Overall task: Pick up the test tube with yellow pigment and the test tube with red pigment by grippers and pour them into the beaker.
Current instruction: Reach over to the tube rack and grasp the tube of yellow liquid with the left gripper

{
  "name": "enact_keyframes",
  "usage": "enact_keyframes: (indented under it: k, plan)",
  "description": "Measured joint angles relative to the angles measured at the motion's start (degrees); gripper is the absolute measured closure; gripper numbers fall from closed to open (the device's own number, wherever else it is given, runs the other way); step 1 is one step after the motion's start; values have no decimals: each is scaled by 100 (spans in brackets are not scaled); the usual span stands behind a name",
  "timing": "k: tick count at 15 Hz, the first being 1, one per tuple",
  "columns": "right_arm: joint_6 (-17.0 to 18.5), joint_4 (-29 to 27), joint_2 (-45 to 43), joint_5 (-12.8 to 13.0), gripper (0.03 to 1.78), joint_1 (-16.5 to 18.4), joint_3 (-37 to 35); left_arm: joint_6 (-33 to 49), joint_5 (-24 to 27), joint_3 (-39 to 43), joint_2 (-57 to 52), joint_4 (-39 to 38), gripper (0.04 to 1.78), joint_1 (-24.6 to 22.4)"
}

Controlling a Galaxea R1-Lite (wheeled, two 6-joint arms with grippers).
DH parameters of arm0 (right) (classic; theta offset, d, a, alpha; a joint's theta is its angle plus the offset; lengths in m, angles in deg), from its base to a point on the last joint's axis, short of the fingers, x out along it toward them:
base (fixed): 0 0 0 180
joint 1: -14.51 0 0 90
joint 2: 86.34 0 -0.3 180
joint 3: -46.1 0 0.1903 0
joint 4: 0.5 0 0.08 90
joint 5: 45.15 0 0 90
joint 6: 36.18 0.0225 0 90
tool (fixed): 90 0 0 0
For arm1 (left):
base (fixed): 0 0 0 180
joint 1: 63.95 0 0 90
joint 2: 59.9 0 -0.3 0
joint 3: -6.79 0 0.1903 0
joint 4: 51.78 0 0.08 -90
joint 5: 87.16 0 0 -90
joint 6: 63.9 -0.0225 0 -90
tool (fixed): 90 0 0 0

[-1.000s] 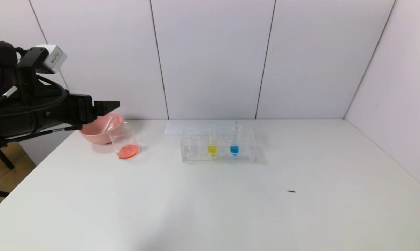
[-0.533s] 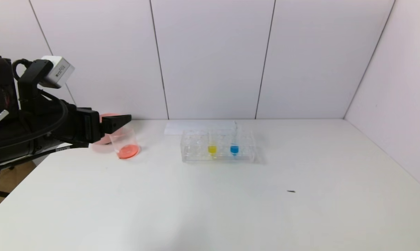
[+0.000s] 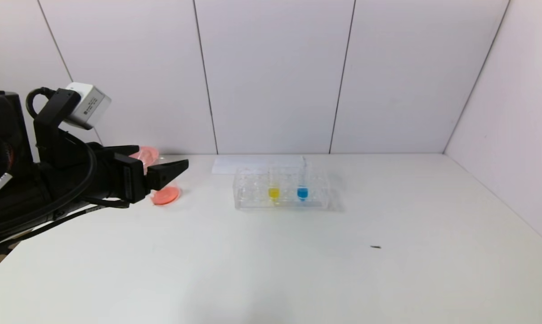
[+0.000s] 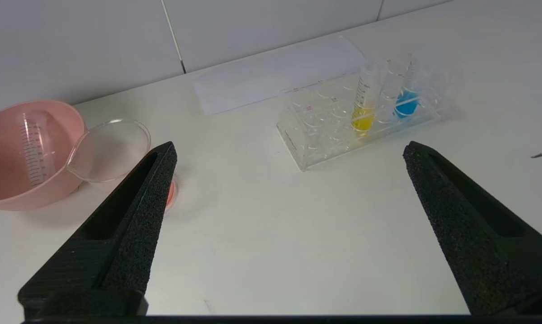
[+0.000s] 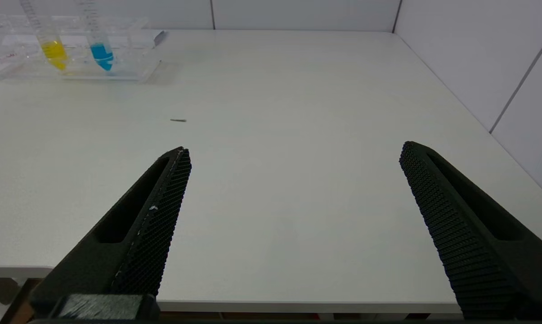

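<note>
Left claw [image 3: 160, 164]: fingers spread wide, holding nothing, hanging over the table's [image 3: 297, 252] left end.
Beaker [image 4: 109, 150]: just ahead of the left claw's one finger, red liquid in its bottom.
Pink bowl [image 4: 10, 180]: touching the beaker on its outer side; an empty clear tube [image 4: 33, 146] lies inside.
Rack [image 3: 282, 189]: farther ahead of the left claw, toward the table's middle.
Yellow tube [image 3: 274, 191]: upright in the rack, beside the blue tube [image 3: 302, 191].
Right claw [image 5: 293, 189]: fingers wide apart, empty, above the table's near edge, well away from the rack.
</note>
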Motion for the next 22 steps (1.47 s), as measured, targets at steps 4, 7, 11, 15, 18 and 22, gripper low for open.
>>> enact_keyframes:
  k: [4,7,11,15,18,22]
  plan:
    - [0,0,0,0,11,0,0,174,-2,24,22,-2,6,171]
    - [0,0,0,0,11,0,0,386,-26,24,173,-15,6,380]
    - [0,-2,0,0,11,0,0,461,-26,30,553,-480,6,606]
    - [0,2,0,0,11,0,0,473,-6,52,1097,-1020,6,703]
    - [0,0,0,0,11,0,0,475,5,-83,1537,-1263,6,844]
    - [0,0,0,0,11,0,0,502,9,-395,2081,-1462,6,1003]
